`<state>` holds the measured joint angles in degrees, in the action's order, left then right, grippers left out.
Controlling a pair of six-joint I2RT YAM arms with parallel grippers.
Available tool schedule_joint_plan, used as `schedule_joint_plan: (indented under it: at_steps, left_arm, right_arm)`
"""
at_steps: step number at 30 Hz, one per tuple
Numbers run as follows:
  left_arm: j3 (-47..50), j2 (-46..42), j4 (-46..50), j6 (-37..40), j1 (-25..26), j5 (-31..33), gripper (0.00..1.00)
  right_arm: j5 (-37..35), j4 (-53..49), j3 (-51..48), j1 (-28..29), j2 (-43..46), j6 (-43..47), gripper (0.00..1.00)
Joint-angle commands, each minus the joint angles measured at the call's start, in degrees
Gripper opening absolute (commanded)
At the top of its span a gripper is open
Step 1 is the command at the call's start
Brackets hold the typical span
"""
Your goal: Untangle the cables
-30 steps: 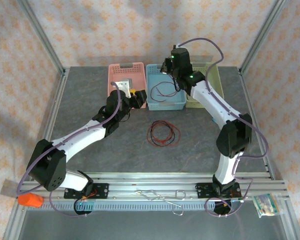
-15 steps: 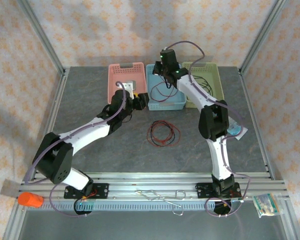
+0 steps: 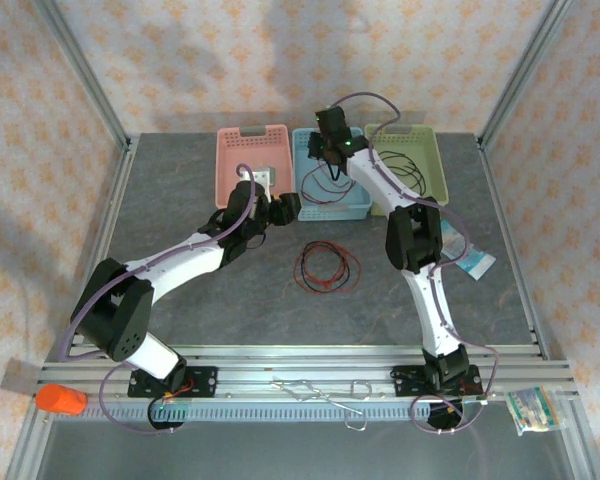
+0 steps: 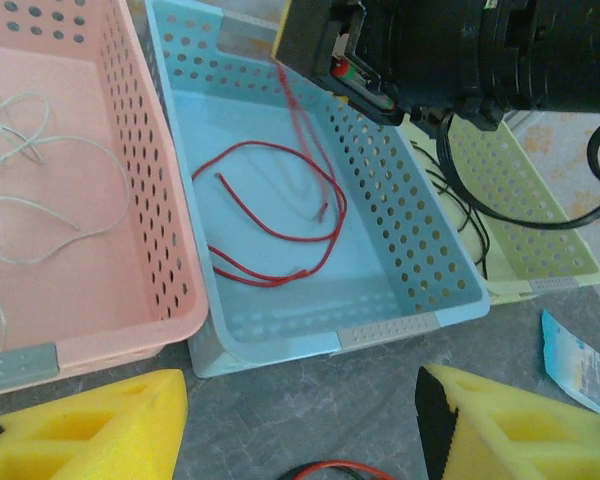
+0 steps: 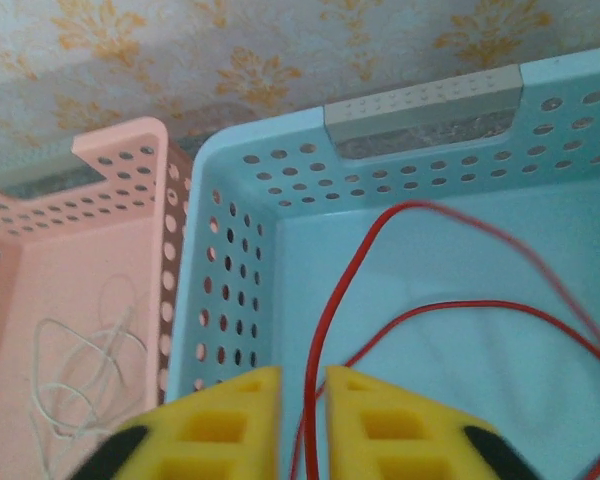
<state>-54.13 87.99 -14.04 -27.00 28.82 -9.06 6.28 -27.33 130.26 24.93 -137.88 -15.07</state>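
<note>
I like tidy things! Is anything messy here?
Yes: a red and black cable tangle lies on the grey table, not in the pink basket, blue basket or green basket, which each hold one colour.

White-shelled left arm (image 3: 180,265) and right arm (image 3: 430,300), with black joint housings (image 3: 110,325) and thin purple cables (image 3: 242,190) looped along the links. Both the left end effector (image 4: 300,430) and right end effector (image 5: 302,400) carry yellow cellular wedge fingers (image 4: 510,420), black-trimmed rearward.

Grey tabletop (image 3: 510,300). Along the far edge, side by side from left to right: pink basket (image 3: 252,131), blue basket (image 3: 332,212), green basket (image 3: 432,160). Near the centre: loose coil of red and black cables (image 3: 327,268). Toward the right edge: a flat pale blue packet (image 3: 467,262).
</note>
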Motion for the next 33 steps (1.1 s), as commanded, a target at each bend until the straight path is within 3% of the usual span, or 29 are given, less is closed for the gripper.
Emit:
schedule_joint_plan:
  at_steps: [1, 7, 17, 21, 26, 33]
  left_arm:
    - [0.4, -2.1, 1.4, -1.0, 0.2, -2.7, 0.63]
    - [2.8, -5.2, 2.1, -0.4, 3.2, -0.6, 0.63]
    - [6.4, -8.7, 5.3, 0.7, 10.7, 4.9, 0.63]
    - [9.2, -9.9, 4.6, -0.8, 12.9, 5.9, 0.62]
    - [12.7, -11.6, 3.9, -2.5, 14.9, 7.4, 0.63]
    - [16.8, -12.0, 2.7, -4.5, 17.4, 8.5, 0.63]
  right_arm:
    - [0.6, -2.7, 3.3, -0.4, 1.7, 0.8, 0.24]
    - [1.3, -3.4, -1.5, -0.4, 8.6, 2.0, 0.29]
    - [0.3, -2.7, -21.8, 0.3, 23.1, 2.5, 0.28]
    - [-4.0, 3.9, -35.4, 0.8, 33.1, -1.3, 0.32]
    - [-12.0, 3.6, -46.2, 1.3, 41.4, -7.0, 0.37]
    - [-13.5, 5.9, -63.7, 1.6, 53.1, -13.5, 0.39]
